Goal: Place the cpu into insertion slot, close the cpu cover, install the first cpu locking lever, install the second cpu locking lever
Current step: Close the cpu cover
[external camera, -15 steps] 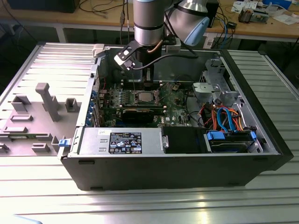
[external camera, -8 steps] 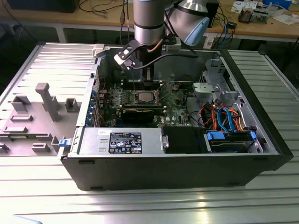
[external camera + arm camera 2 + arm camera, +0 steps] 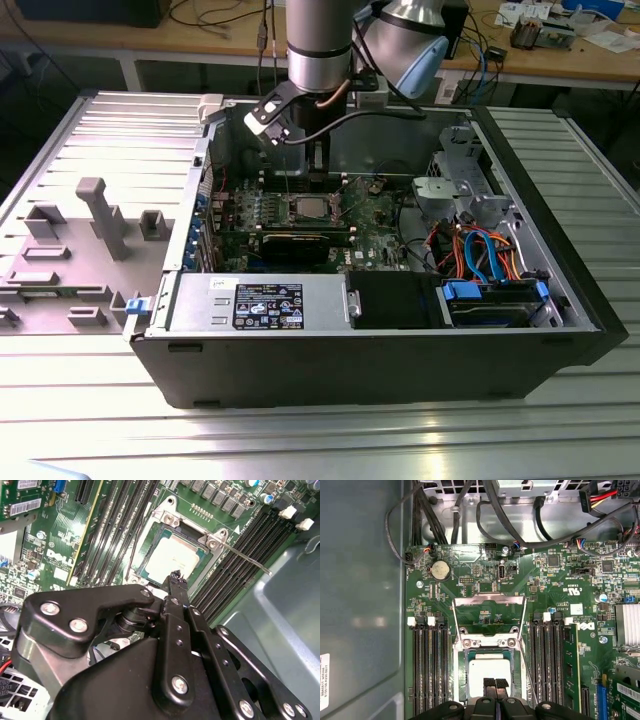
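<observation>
The cpu (image 3: pixel 489 669), a flat silver-grey square, lies in the insertion slot (image 3: pixel 462 680) on the green motherboard; it also shows in the second wrist view (image 3: pixel 172 555) and the exterior view (image 3: pixel 310 207). The cpu cover (image 3: pixel 489 600), a thin silver frame with a large window, is swung open beyond the socket's hinge. A thin metal locking lever (image 3: pixel 246 558) sticks out free beside the socket. My gripper (image 3: pixel 495 684) hangs just over the cpu's near edge with its black fingers (image 3: pixel 172 587) pressed together, nothing between them. From outside, the gripper (image 3: pixel 318 162) reaches down into the case.
Long black memory slots (image 3: pixel 427 665) flank the socket on both sides (image 3: pixel 547 660). Cable bundles (image 3: pixel 470 510) run along the board's far edge. The grey case wall (image 3: pixel 360 605) stands close by. Drive cages and blue-orange cables (image 3: pixel 480 250) fill the exterior view's right.
</observation>
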Tool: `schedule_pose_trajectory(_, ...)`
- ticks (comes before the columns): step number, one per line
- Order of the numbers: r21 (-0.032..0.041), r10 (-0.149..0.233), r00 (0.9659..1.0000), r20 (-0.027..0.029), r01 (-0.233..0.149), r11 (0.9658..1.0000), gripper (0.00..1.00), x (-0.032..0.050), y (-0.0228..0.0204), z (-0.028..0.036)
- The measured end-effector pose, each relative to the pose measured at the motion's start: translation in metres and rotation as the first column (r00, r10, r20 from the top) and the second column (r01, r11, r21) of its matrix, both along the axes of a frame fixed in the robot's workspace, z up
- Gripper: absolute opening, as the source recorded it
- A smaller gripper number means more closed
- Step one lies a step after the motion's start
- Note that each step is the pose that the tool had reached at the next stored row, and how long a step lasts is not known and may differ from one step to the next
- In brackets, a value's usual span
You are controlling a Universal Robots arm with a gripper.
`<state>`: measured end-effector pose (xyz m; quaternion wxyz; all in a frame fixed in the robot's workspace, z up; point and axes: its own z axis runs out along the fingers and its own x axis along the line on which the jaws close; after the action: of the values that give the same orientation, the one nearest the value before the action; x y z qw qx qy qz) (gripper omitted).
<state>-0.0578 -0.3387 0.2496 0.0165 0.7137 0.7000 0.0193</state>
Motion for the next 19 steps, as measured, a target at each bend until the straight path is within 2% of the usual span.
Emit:
schedule_pose_trajectory(10, 0.0003, 0.000, 1.0000, -0.0005, 0.000, 1.0000, 0.11, 0.0004, -0.0001, 0.0001)
schedule_pose_trajectory(13, 0.0002, 0.000, 1.0000, -0.0042, 0.000, 1.0000, 0.11, 0.0026, -0.0001, 0.0001)
schedule_pose_trajectory(14, 0.0002, 0.000, 1.0000, -0.0059, 0.000, 1.0000, 0.11, 0.0029, 0.0000, 0.0004)
schedule_pose_trajectory(16, 0.0002, 0.000, 0.9999, -0.0131, 0.000, 1.0000, 0.11, 0.0034, 0.0000, 0.0023)
schedule_pose_trajectory(18, -0.0034, 0.000, 0.9997, -0.0263, 0.000, 1.0000, 0.11, 0.0040, 0.0005, 0.0071)
schedule_pose_trajectory(19, -0.0034, 0.000, 0.9996, -0.0297, 0.000, 1.0000, 0.11, 0.0041, 0.0005, 0.0088)
